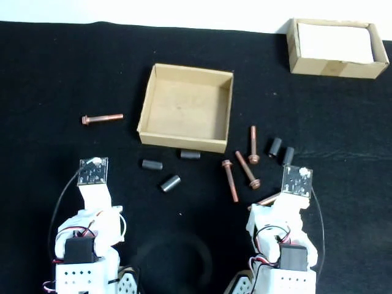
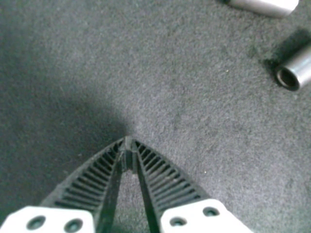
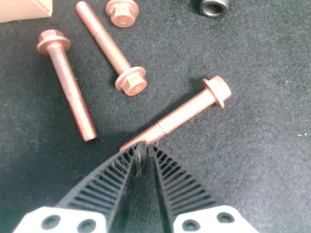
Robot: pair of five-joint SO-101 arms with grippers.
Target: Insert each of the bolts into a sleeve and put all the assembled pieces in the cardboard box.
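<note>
An open cardboard box (image 1: 187, 107) stands mid-table. Three copper bolts (image 1: 247, 169) lie in front of its right corner, and another bolt (image 1: 102, 118) lies to its left. My right gripper (image 3: 141, 148) is shut, its tips touching the threaded end of a further bolt (image 3: 182, 114) that lies flat on the mat. Beyond that bolt lie more bolts (image 3: 65, 82) and a dark sleeve (image 3: 215, 6). My left gripper (image 2: 127, 145) is shut over bare mat, with a sleeve (image 2: 296, 73) some way off. Three sleeves (image 1: 170, 182) lie before the box and two (image 1: 282, 150) further right.
A second cardboard box (image 1: 337, 46) with white contents stands at the far right corner. The black mat (image 1: 61, 73) covers the table. Both arm bases stand at the near edge, the left arm (image 1: 93, 171) and right arm (image 1: 297, 180) tucked back.
</note>
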